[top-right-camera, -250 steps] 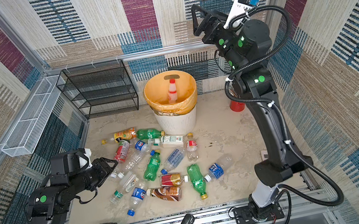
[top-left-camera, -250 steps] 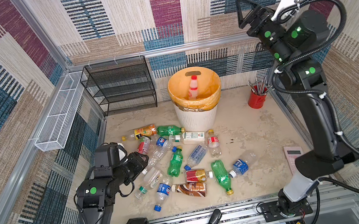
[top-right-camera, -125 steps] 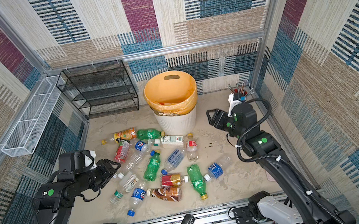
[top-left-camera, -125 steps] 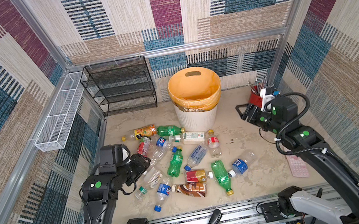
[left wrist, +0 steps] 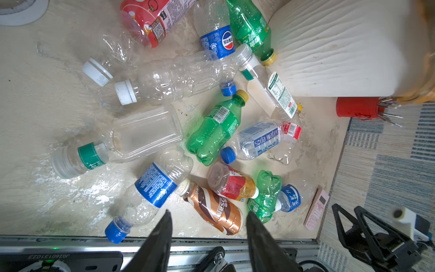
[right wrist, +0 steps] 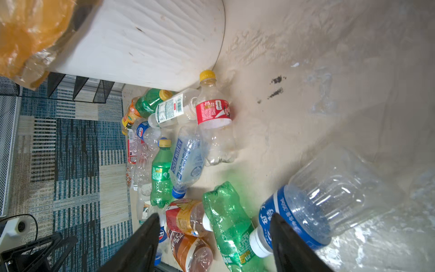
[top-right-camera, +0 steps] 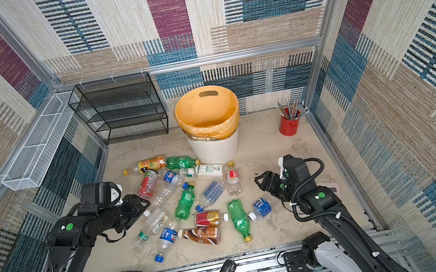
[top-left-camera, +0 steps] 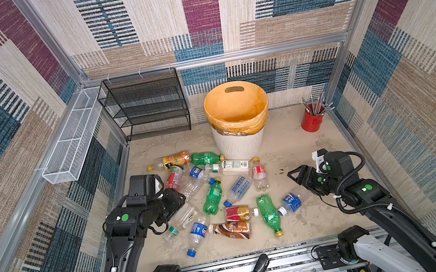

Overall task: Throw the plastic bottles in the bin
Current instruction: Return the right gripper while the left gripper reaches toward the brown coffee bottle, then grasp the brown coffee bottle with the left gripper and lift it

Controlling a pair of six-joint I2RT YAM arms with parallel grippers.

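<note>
Plastic bottles (top-left-camera: 212, 197) lie on their sides, strewn over the counter (top-left-camera: 295, 141) in a loose heap, its far edge touching the foot of the white ribbed bin (top-left-camera: 240, 143), which stands upright toward the back with its orange liner folded over the rim. Left pincer (left wrist: 208, 212): fingers narrowly parted, gripping nothing, low at the left edge of the heap near a clear white-capped bottle (left wrist: 169, 80). Right pincer (right wrist: 214, 214): fingers set wider, also empty, low at the right edge of the heap, a crushed green bottle (right wrist: 226, 212) framed between them and a blue-labelled clear bottle (right wrist: 324, 200) just beside one finger.
</note>
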